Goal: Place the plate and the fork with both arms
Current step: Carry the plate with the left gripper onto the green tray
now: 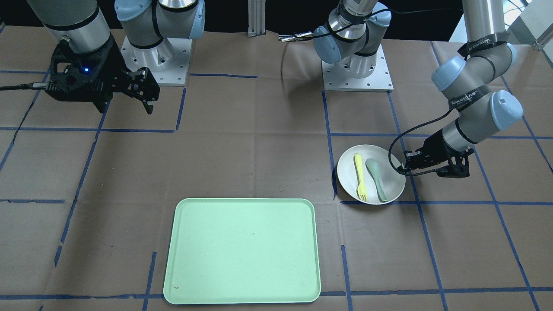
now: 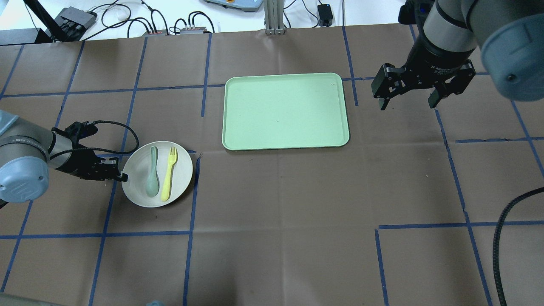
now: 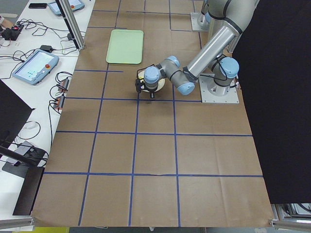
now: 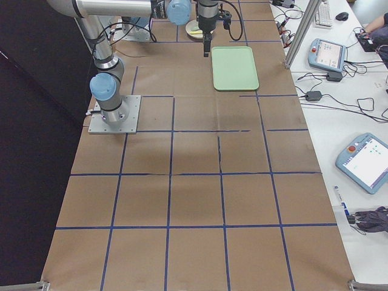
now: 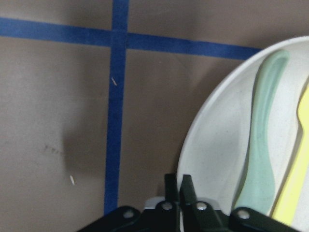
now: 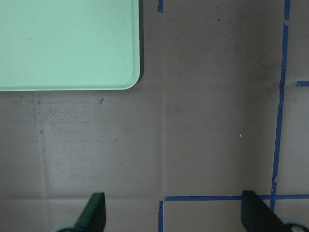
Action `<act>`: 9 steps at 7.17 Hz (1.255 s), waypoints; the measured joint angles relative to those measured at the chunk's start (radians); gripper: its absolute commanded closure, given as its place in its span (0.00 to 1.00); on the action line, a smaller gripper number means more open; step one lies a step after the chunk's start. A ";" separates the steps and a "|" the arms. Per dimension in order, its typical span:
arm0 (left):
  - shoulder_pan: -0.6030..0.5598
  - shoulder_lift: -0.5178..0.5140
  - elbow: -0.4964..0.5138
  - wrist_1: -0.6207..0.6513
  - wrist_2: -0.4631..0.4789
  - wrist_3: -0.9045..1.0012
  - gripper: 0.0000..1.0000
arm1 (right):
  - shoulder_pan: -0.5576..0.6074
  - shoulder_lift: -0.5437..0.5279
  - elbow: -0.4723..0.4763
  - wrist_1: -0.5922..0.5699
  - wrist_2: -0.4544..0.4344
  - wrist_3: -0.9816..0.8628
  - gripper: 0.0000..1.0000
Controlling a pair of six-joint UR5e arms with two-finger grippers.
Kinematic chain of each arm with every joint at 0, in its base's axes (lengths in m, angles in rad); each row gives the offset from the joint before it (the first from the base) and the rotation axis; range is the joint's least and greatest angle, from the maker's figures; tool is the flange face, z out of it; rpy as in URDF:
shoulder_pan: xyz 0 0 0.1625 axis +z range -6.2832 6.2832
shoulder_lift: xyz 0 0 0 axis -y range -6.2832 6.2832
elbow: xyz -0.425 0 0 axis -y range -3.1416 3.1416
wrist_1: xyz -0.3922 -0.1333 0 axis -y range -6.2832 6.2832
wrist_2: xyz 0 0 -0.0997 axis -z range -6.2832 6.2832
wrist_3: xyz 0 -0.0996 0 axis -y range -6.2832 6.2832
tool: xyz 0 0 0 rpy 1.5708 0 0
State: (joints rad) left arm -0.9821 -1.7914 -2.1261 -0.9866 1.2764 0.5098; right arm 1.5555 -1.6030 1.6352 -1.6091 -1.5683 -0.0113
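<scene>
A: How much plate (image 5: 219, 145) shows at the left wrist?
B: Roughly half; the right edge cuts it, and the fork (image 5: 297, 188) too.
A: From the left side?
B: The left arm (image 3: 214, 47) hides most of it; the fork is too small.

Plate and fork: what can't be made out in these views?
- Left wrist: the fork is cut off by the right edge; only a strip shows.
- Exterior left: the left arm hides most of the plate; fork unseen.
- Exterior right: both too small, partly behind the right gripper.
</scene>
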 measured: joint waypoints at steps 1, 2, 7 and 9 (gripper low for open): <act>-0.007 0.004 0.002 -0.005 -0.035 -0.028 0.96 | 0.000 0.000 0.000 0.000 0.000 0.000 0.00; -0.016 0.008 0.003 -0.010 -0.066 -0.060 0.98 | 0.001 0.000 0.000 -0.001 0.000 0.000 0.00; -0.251 -0.004 0.119 -0.012 -0.110 -0.327 1.00 | 0.002 0.000 0.001 0.000 0.001 0.001 0.00; -0.322 -0.071 0.202 -0.008 -0.149 -0.402 1.00 | 0.002 0.000 0.001 0.000 0.001 0.001 0.00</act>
State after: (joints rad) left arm -1.3038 -1.8622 -1.9239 -0.9948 1.1278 0.1077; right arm 1.5570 -1.6030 1.6359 -1.6091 -1.5677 -0.0107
